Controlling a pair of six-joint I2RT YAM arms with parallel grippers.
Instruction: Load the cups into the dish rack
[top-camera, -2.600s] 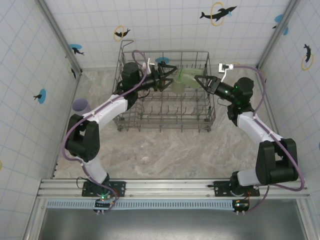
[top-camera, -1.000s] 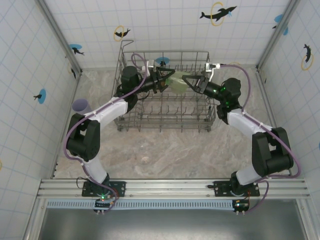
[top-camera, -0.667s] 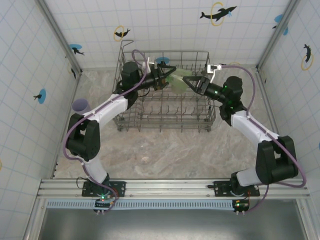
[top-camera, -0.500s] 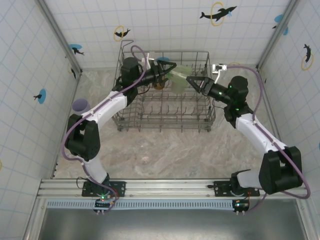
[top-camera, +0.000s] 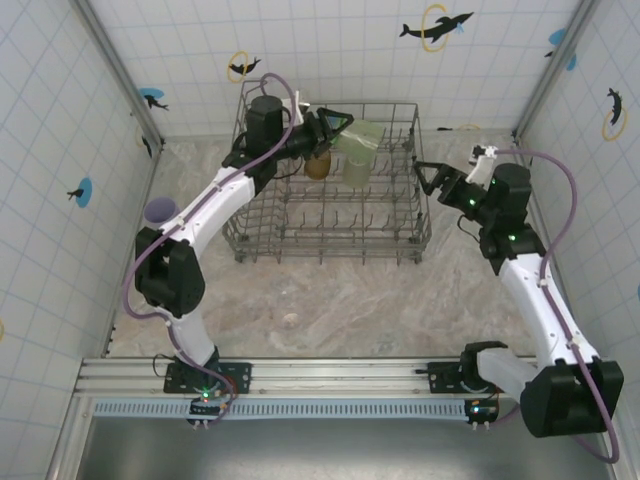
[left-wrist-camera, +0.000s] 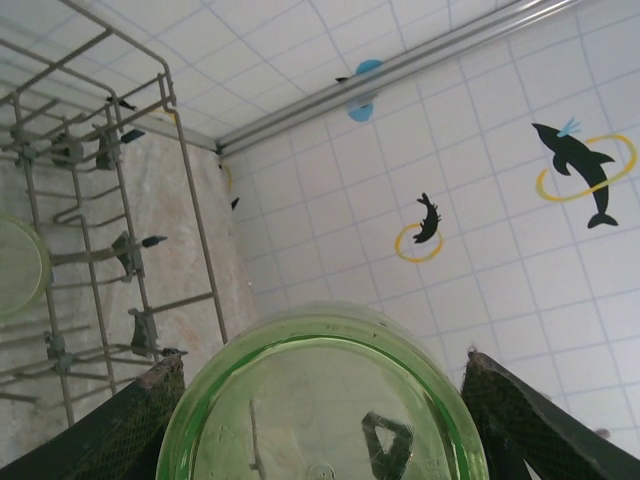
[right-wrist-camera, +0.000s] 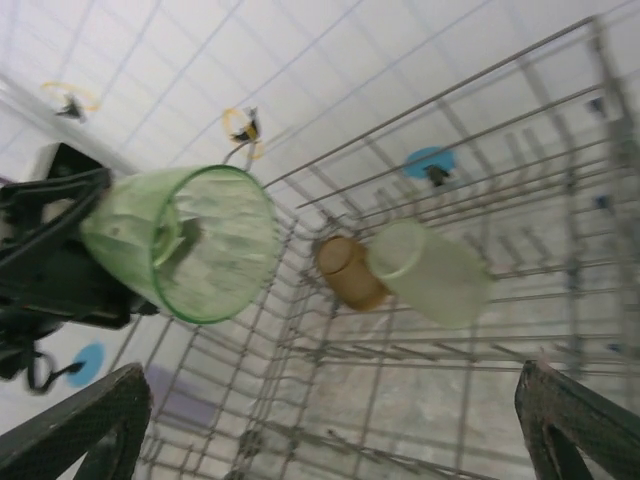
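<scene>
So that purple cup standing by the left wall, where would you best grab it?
Probably across its round sides near the top, coming down from above. The lavender cup stands upright on the table close to the left wall, so a sideways approach looks cramped, while its top is unobstructed. The left gripper is holding a green cup; the open right gripper is free.

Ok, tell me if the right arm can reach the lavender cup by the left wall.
Probably not. The lavender cup stands by the left wall, beyond the left arm; the open right gripper hangs right of the dish rack, so both lie between.
</scene>
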